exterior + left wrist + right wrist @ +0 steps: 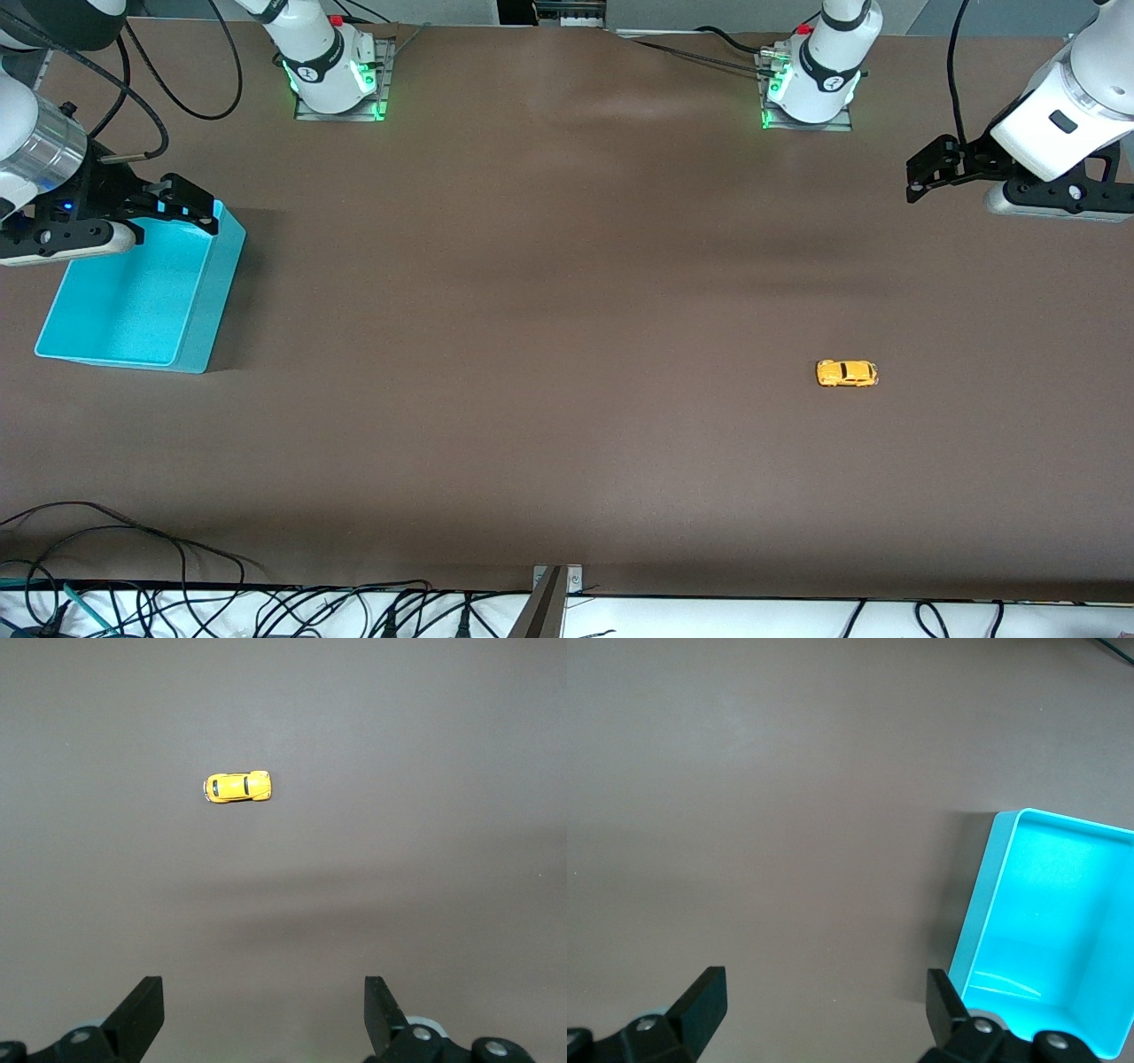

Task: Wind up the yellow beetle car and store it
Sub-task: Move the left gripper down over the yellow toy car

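Note:
The yellow beetle car [847, 373] stands on its wheels on the brown table, toward the left arm's end. It also shows in the left wrist view [237, 787]. My left gripper [926, 173] is open and empty, up in the air over the table at the left arm's end, well apart from the car. In its wrist view the gripper [264, 1014] holds nothing. My right gripper [189, 205] is open and empty over the rim of the turquoise bin [133, 297]. In its wrist view the gripper [826, 1010] holds nothing beside the bin [1045, 930].
The turquoise bin stands at the right arm's end and has nothing in it. Both arm bases [332, 71] [811, 84] stand along the table's edge farthest from the front camera. Cables [133, 602] lie along the edge nearest that camera.

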`<act>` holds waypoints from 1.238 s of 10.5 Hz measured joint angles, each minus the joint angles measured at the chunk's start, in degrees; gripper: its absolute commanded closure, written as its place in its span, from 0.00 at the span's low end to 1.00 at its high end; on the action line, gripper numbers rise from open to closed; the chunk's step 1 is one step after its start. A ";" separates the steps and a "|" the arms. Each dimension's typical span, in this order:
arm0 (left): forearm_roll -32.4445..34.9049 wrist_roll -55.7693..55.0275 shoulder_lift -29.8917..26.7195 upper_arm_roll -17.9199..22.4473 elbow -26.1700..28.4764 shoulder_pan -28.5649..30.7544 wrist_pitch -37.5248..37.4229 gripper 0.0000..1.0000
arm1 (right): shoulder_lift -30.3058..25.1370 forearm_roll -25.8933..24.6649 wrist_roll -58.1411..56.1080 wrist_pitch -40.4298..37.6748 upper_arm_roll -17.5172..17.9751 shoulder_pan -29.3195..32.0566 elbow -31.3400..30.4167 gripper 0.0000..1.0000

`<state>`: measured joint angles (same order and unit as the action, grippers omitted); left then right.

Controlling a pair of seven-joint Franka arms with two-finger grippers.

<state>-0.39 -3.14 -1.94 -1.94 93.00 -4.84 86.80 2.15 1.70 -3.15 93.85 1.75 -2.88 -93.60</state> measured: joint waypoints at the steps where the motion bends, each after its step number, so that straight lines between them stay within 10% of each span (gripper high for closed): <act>1: 0.00 0.00 0.60 0.16 0.00 0.32 -0.04 0.00 | 0.02 0.00 0.00 0.00 -0.01 0.02 0.00 0.00; 13: -0.02 42.27 12.46 -0.32 -0.64 1.48 5.53 0.00 | 0.16 -0.04 -0.22 -0.01 -0.05 0.13 0.00 0.00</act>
<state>-0.41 39.12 10.52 -2.26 92.36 -3.35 92.33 2.31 1.66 -3.37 93.84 1.70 -2.75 -93.60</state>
